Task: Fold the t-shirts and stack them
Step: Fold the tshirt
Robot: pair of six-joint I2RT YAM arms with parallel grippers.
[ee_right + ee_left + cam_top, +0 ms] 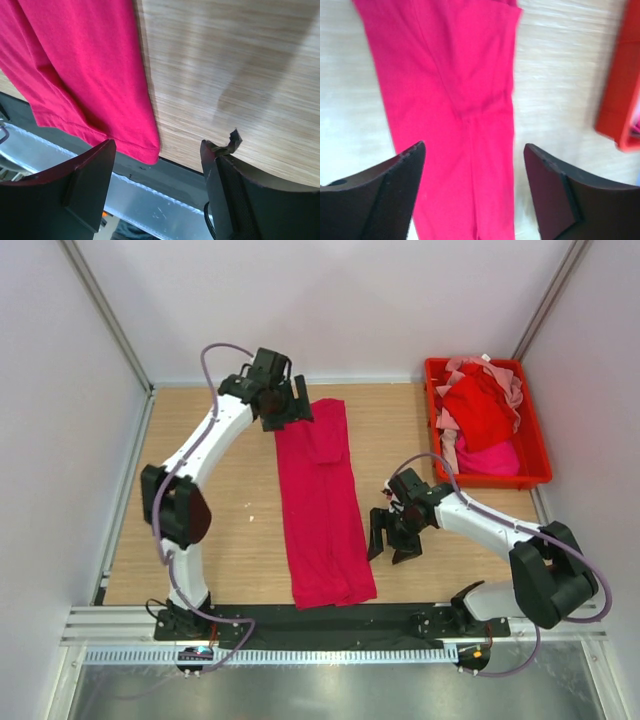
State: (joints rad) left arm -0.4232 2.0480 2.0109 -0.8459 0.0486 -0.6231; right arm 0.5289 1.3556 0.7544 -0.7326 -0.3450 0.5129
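The crimson t-shirt (322, 510) is lying along the table (230, 490) as a long strip, with the left gripper (290, 418) over its far end and the right gripper (392, 545) beside its near hem both hovering spread-fingered and empty, so a crosswise fold seemingly needs pinches by both grippers at the near end next.

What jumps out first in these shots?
A crimson t-shirt folded into a long strip runs down the middle of the wooden table. At the far right corner, a red bin holds a heap of red and pink shirts. The left gripper hangs open over the strip's far end; the right gripper is open beside its near end.
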